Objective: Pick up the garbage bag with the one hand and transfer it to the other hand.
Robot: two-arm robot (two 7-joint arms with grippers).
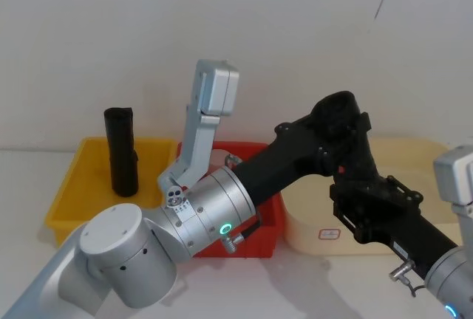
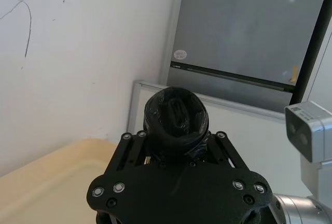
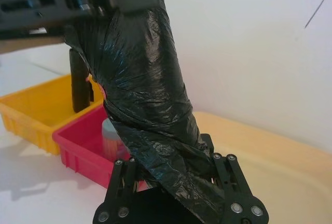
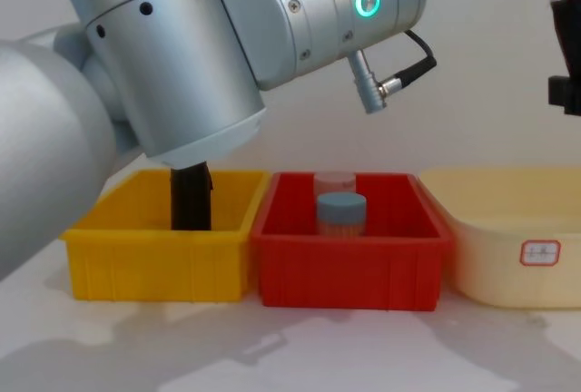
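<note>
Two black rolls, three bins, two jars. On the tabletop [image 4: 318,347] stand a yellow bin [image 1: 66,193], a red bin [image 4: 345,269] and a cream bin [image 4: 490,265] in a row. The spare roll [image 1: 122,153] stands upright in the yellow bin, the jars [image 4: 340,210] in the red one. The bag [image 3: 150,94] hangs tilted in the air above the cream bin. The left end effector [image 2: 176,146] pinches its upper end. Its lower end runs into the right end effector [image 3: 174,182]; that one grips it.
</note>
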